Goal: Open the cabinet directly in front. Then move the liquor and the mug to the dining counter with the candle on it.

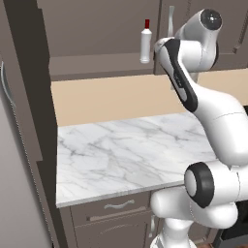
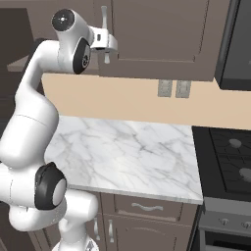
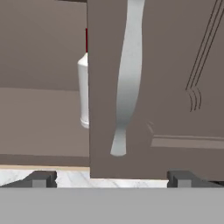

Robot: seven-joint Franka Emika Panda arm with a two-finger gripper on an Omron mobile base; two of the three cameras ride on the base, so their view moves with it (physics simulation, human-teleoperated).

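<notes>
Already half open: cabinet [image 1: 104, 29] left side bared, liquor [image 1: 145, 42] standing on its shelf; gripper [image 3: 111, 178] jaws wide, empty, before right door's handle [image 3: 127, 78]; bottle and mug transfers remain

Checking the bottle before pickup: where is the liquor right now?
The liquor stands upright on the open cabinet's shelf in the left base view, just left of the arm; in the hand view its right side hides behind the door edge beside the silver handle.
</notes>
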